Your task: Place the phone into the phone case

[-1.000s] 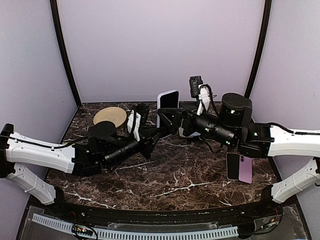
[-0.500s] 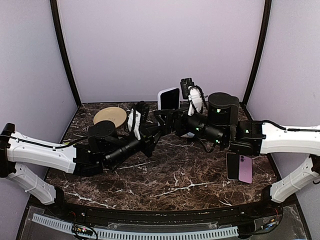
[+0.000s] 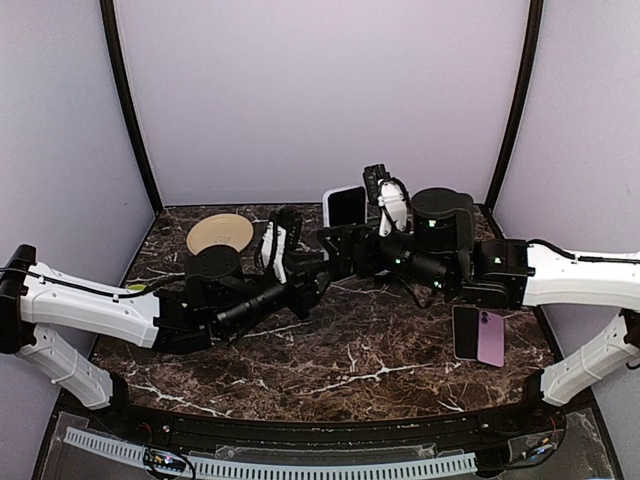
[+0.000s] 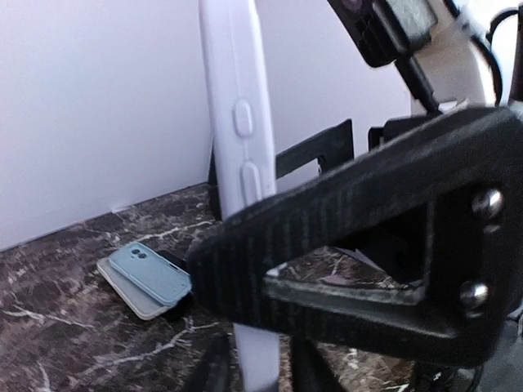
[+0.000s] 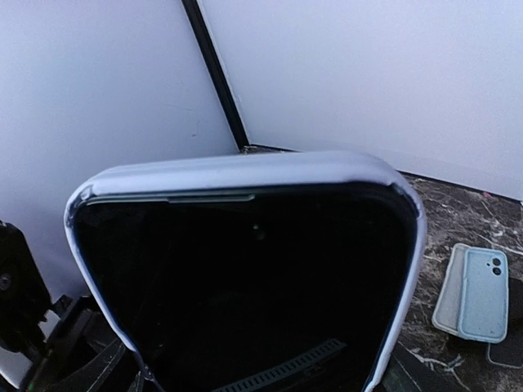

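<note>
Top external showed the phone (image 3: 347, 207) in its phone case (image 4: 237, 122) upright, long axis vertical, screen toward my bases, shifted rightward since earlier; my left gripper (image 4: 257, 371) was opening at its lower end, right gripper (image 3: 338, 245) straddled it, grip unclear

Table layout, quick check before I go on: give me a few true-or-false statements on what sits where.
1. The white-cased phone is held on end above the table. True.
2. The purple phone stands on end too. False: it lies flat on the table's right side.
3. The plate sits at the back left. True.
4. The blue case lies alone on bare table. False: it rests on top of a grey case.
</note>
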Action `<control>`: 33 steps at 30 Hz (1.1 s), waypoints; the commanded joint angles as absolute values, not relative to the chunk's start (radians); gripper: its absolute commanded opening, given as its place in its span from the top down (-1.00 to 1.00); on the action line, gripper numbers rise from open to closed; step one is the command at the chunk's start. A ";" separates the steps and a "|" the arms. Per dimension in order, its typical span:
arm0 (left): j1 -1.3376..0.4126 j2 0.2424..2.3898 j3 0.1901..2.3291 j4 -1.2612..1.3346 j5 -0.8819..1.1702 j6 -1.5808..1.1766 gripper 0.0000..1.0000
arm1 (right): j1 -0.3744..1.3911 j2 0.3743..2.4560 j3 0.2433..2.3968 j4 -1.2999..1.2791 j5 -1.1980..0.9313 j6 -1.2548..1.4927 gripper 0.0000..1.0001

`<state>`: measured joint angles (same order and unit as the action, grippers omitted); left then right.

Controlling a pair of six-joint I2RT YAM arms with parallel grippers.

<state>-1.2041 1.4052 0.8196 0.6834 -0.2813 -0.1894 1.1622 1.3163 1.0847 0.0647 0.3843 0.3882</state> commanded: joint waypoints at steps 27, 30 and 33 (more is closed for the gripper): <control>-1.094 1.415 0.857 0.170 -0.261 -0.602 -0.54 | 0.920 1.535 0.845 -0.469 0.305 0.960 -0.06; -1.093 1.410 0.858 0.169 -0.262 -0.601 -0.54 | 0.912 1.567 0.838 -0.453 0.289 0.973 -0.21; -1.091 1.402 0.854 0.167 -0.268 -0.598 -0.54 | 0.910 1.591 0.835 -0.456 0.283 0.982 -0.44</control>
